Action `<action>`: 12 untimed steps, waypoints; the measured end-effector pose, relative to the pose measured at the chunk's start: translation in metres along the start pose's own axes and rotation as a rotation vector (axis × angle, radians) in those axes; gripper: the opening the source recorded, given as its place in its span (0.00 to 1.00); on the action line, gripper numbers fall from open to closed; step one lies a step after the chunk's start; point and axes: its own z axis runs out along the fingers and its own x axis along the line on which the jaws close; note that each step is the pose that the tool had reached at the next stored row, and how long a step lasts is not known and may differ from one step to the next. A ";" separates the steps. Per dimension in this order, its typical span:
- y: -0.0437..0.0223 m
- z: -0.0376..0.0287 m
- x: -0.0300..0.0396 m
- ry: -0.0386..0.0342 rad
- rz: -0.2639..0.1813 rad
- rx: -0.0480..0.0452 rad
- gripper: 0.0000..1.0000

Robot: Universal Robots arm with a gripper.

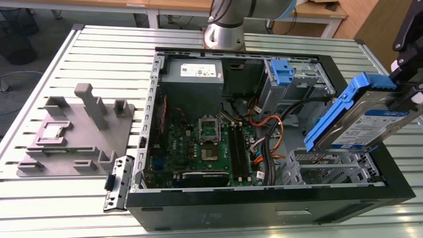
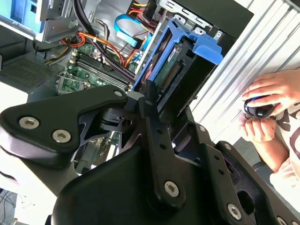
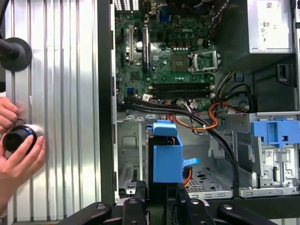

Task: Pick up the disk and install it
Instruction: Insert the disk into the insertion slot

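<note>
The disk [image 1: 360, 121], a silver-grey drive with a white-and-blue label in a blue carrier frame, hangs tilted above the open computer case [image 1: 264, 201] at the exterior view's right. My gripper [image 1: 400, 99] is shut on its upper end. Below it lies the empty metal drive cage [image 1: 330, 166]. In the second wrist view the disk [image 2: 180, 61] sticks out from my gripper [image 2: 161, 103], its connector edge visible. In the first wrist view the blue carrier [image 3: 168, 157] stands end-on between my fingers [image 3: 161, 204], over the cage [image 3: 131, 154].
Inside the case are the motherboard [image 1: 205, 144], a grey power-supply box [image 1: 193, 72], cables [image 1: 268, 124] and a blue latch [image 1: 282, 72]. A grey fixture block [image 1: 79, 129] sits on the slatted table at the exterior view's left. A person's hands [image 3: 18, 140] hold a black device beside the case.
</note>
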 end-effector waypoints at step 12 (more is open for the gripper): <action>-0.0007 0.0171 0.0026 0.0002 0.000 -0.0006 0.35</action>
